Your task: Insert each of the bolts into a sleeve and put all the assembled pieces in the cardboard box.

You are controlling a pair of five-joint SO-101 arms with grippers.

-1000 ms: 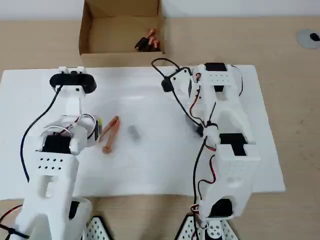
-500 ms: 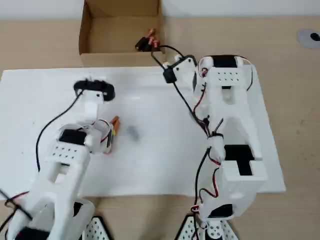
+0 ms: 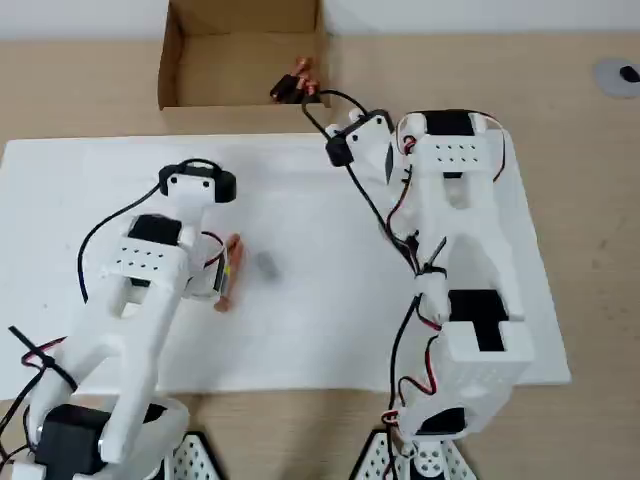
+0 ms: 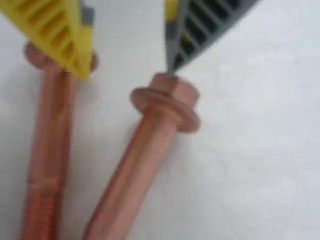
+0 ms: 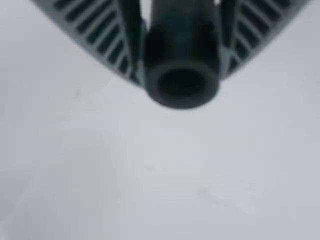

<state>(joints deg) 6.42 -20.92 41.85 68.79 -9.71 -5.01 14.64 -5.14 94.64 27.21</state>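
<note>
2 copper bolts (image 4: 155,150) on the white mat (image 3: 330,330), shanks cut off at the frame edge, left gripper (image 4: 126,72) spread wide over their heads, right gripper (image 5: 182,75) clamped on a dark sleeve (image 5: 182,92), its rear hidden, loose sleeve (image 3: 266,263) near the bolts, cardboard box (image 3: 220,70) holding assembled pieces (image 3: 297,85)

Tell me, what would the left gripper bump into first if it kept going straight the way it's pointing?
Probably the bolt heads. The open left gripper points down at them, its grey finger above one bolt and its yellow finger over the other bolt. How near it is, I can't tell.
</note>
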